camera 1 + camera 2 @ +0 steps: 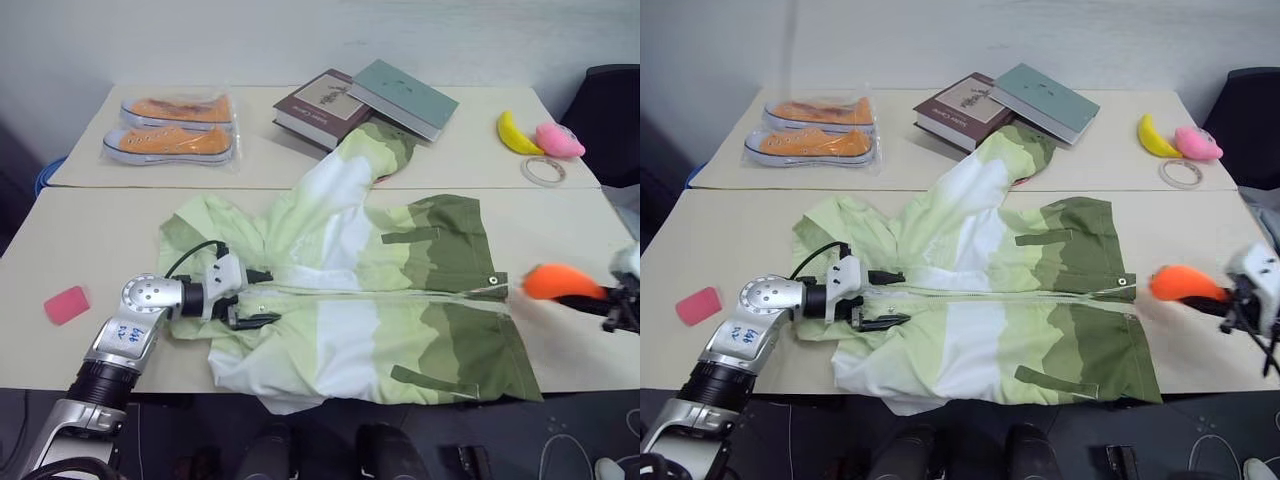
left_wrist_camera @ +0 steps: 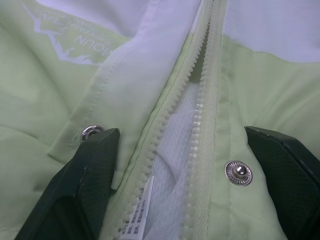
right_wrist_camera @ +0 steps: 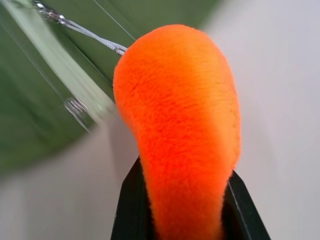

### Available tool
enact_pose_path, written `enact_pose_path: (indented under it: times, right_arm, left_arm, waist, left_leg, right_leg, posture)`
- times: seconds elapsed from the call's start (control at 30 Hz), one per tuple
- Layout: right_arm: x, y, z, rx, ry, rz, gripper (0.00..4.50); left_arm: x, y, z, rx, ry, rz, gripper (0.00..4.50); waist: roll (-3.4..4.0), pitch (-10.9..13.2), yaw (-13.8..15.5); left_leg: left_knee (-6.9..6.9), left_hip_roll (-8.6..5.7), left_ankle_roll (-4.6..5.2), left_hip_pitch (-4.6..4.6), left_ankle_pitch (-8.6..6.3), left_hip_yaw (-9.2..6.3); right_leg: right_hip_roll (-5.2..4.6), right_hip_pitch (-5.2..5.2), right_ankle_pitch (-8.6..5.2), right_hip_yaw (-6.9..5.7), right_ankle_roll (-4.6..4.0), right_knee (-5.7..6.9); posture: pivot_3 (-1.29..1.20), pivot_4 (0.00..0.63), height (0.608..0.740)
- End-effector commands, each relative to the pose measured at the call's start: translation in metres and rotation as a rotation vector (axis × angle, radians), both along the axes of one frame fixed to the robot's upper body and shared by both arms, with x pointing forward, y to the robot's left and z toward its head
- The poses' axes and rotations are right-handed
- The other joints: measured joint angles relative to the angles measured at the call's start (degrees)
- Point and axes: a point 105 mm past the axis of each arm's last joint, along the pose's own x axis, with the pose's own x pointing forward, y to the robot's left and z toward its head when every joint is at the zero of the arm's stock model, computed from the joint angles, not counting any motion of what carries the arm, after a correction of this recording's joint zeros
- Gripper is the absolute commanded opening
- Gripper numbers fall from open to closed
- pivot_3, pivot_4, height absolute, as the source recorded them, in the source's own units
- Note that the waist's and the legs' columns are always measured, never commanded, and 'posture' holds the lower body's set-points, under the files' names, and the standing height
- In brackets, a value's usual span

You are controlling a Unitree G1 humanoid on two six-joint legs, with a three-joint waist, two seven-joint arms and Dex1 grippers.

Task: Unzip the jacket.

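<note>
The jacket (image 1: 350,290) lies flat on the near table, banded in pale green, white and olive, with its zipper (image 1: 400,292) running left to right. At the collar end my left gripper (image 1: 266,298) is open, one finger on each side of the zipper line. In the left wrist view the zipper teeth (image 2: 197,125) are parted there, with white mesh lining between them and a metal snap (image 2: 238,172) beside them. Past the hem on the right, my right gripper (image 1: 600,300) is shut on the orange plush charm (image 3: 185,125), whose thin chain leads back to the jacket.
On the far table are a pair of orange shoes in plastic (image 1: 170,130), two books (image 1: 360,100), a yellow banana toy (image 1: 515,133), a pink toy (image 1: 558,140) and a tape ring (image 1: 543,171). A pink sponge (image 1: 66,304) lies near left. A black chair (image 1: 610,110) stands far right.
</note>
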Motion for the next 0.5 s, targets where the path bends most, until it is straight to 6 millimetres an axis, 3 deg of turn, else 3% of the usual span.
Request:
enact_pose_path:
  times: [0.03,0.17,0.27,0.37,0.47,0.5]
  right_arm:
    - [-0.003,-0.044,0.028,-0.111,-0.097,-0.212,0.23]
    - [-0.003,-0.067,0.042,-0.142,-0.154,-0.356,0.23]
    - [-0.001,-0.07,0.051,-0.115,-0.178,-0.384,0.23]
    - [0.004,-0.063,0.057,-0.065,-0.2,-0.365,0.23]
    - [0.006,-0.042,0.045,0.029,-0.141,-0.263,0.23]
    - [0.005,-0.033,0.038,0.075,-0.099,-0.225,0.58]
  left_arm:
    - [-0.018,0.006,-0.049,0.11,0.167,0.024,4.14]
    - [-0.023,0.013,-0.062,0.179,0.17,0.017,4.14]
    - [-0.021,0.016,-0.066,0.178,0.161,0.044,4.14]
    - [-0.017,0.011,-0.06,0.117,0.141,0.07,4.14]
    - [-0.017,0.003,-0.047,0.031,0.119,0.055,4.14]
    - [-0.017,0.001,-0.042,0.0,0.116,0.046,4.31]
  waist:
    - [0.34,-0.2,-0.13]
    - [0.7,-0.4,-0.16]
    - [0.86,-0.5,-0.2]
    - [1.16,-0.68,-0.19]
    - [1.32,-0.78,-0.02]
    - [1.32,-0.78,0.0]
  left_leg:
    - [0.0,0.0,0.0,0.01,0.0,0.06]
    - [0.0,0.01,-0.02,0.04,0.0,0.1]
    - [0.0,0.0,-0.05,0.07,-0.03,0.16]
    - [-0.02,0.01,-0.07,0.1,-0.05,0.16]
    - [-0.02,0.01,-0.07,0.1,-0.05,0.17]
    - [-0.02,0.01,-0.06,0.1,-0.05,0.17]
  right_leg:
    - [0.0,-0.03,0.0,0.09,0.0,0.0]
    - [0.01,-0.07,0.0,0.46,0.0,0.01]
    - [0.01,-0.06,0.0,0.57,0.0,0.0]
    - [0.02,-0.06,0.0,0.61,0.0,0.0]
    - [0.01,-0.06,0.0,0.62,0.0,0.0]
    - [0.01,-0.06,0.0,0.62,0.0,0.0]
  posture:
    - [0.0,0.15,0.74]
    - [0.0,0.15,0.74]
    - [0.0,0.15,0.74]
    - [0.0,0.15,0.74]
    - [0.0,0.15,0.74]
    - [0.0,0.15,0.74]
